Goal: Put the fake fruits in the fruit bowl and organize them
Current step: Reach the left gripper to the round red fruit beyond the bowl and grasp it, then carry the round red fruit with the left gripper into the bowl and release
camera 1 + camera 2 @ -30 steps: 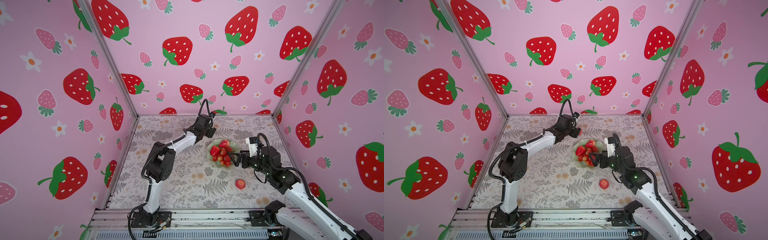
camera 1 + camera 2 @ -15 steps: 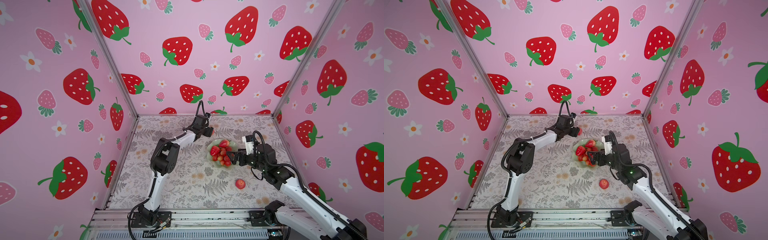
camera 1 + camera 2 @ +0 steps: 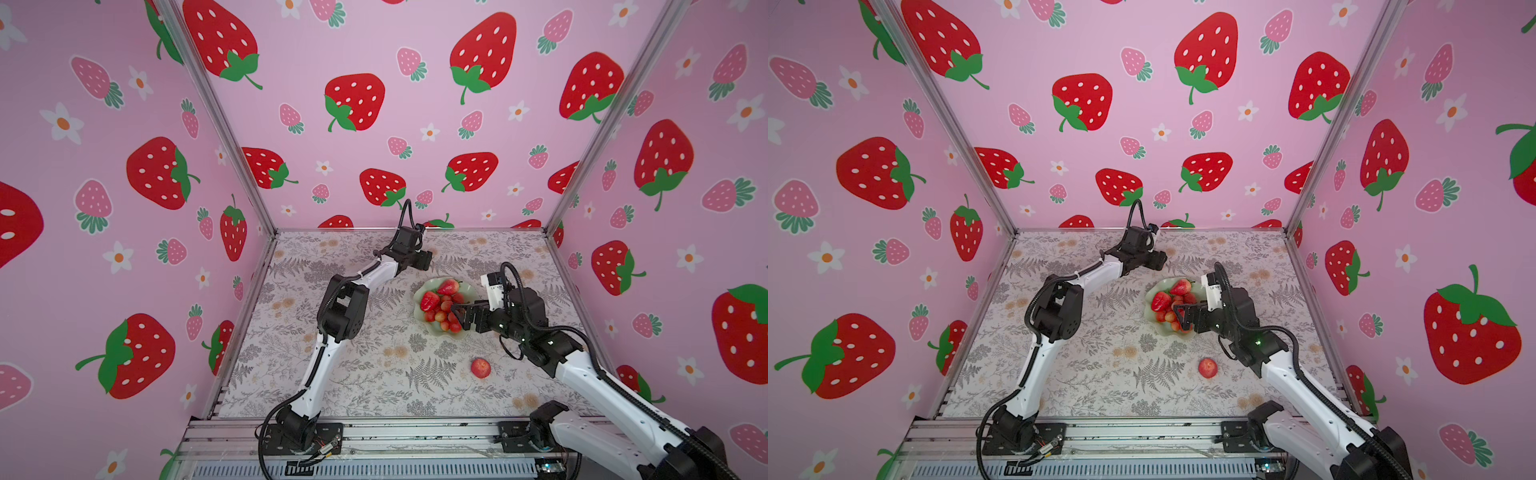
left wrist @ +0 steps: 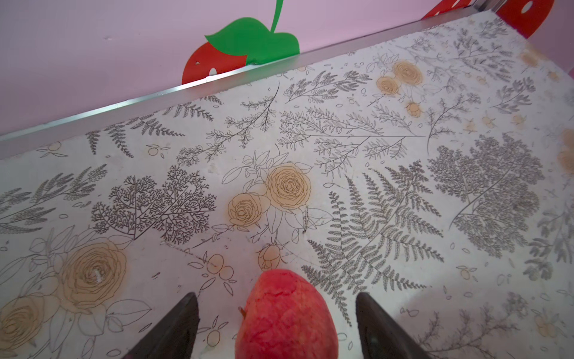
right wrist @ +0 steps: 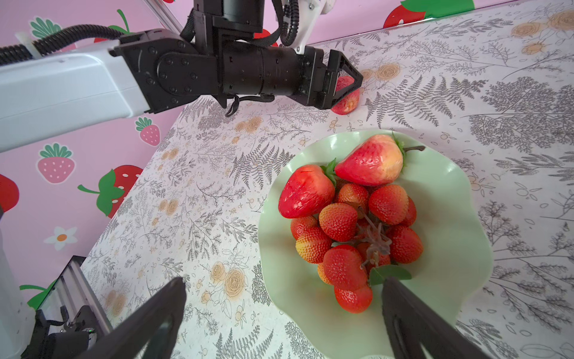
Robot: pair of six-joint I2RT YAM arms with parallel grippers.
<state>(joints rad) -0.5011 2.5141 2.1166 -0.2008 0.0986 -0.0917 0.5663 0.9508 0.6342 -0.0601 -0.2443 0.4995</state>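
The mint-green fruit bowl (image 3: 432, 284) (image 3: 1163, 284) (image 5: 450, 248) holds a green-capped strawberry (image 5: 306, 192), a paler red pear-like fruit (image 5: 369, 161) and a bunch of small red balls (image 5: 341, 245). Behind the bowl, a red-pink fruit (image 4: 285, 317) (image 5: 346, 104) lies on the table. My left gripper (image 4: 276, 295) (image 3: 428, 262) (image 5: 341, 84) stands open around it, with a gap on each side. Another round red fruit (image 3: 481, 368) (image 3: 1208, 368) lies on the table in front of the bowl. My right gripper (image 5: 284, 279) (image 3: 457, 316) hangs open over the bowl's near rim, holding nothing.
The floral table (image 3: 374, 374) is closed in by pink strawberry walls, with a metal rail (image 4: 155, 96) along the back edge close behind the left gripper. The arm bases sit on the front rail (image 3: 415, 436).
My right gripper has edged left over the bowl's near rim. My left arm's elbow has swung up and to the right, while its gripper has come down around the fruit behind the bowl.
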